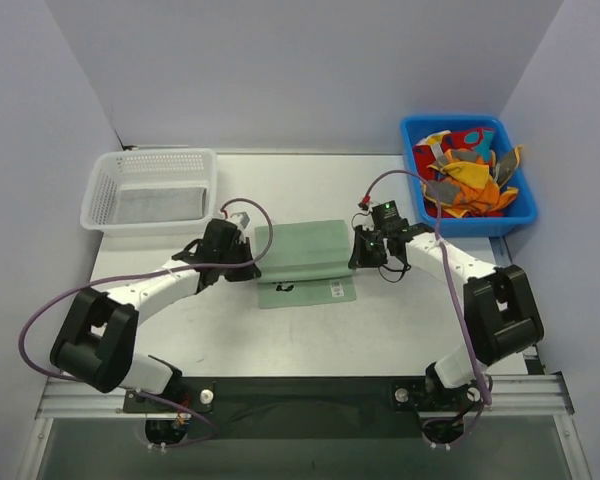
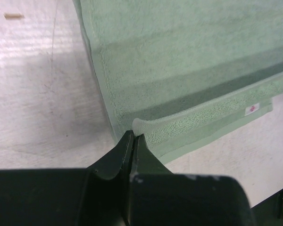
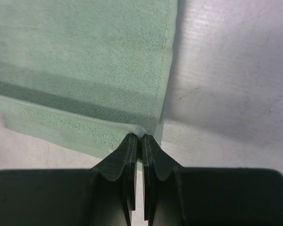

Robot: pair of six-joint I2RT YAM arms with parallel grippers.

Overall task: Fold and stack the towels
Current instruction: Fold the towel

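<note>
A pale green towel (image 1: 305,250) lies in the middle of the table, its far edge lifted and carried forward over the rest. My left gripper (image 1: 252,262) is shut on the raised left corner. In the left wrist view the gripper (image 2: 133,134) pinches the hem of the towel (image 2: 188,61). My right gripper (image 1: 358,250) is shut on the raised right corner. The right wrist view shows that gripper (image 3: 141,137) nipping the corner of the towel (image 3: 85,56). A printed strip of the lower layer shows at the front. Several orange, red and grey towels (image 1: 465,180) lie crumpled in the blue bin (image 1: 460,122).
A white mesh basket (image 1: 100,195) stands at the back left with a grey towel (image 1: 160,205) lying flat inside. The blue bin sits at the back right corner. White walls close off the back and both sides of the table.
</note>
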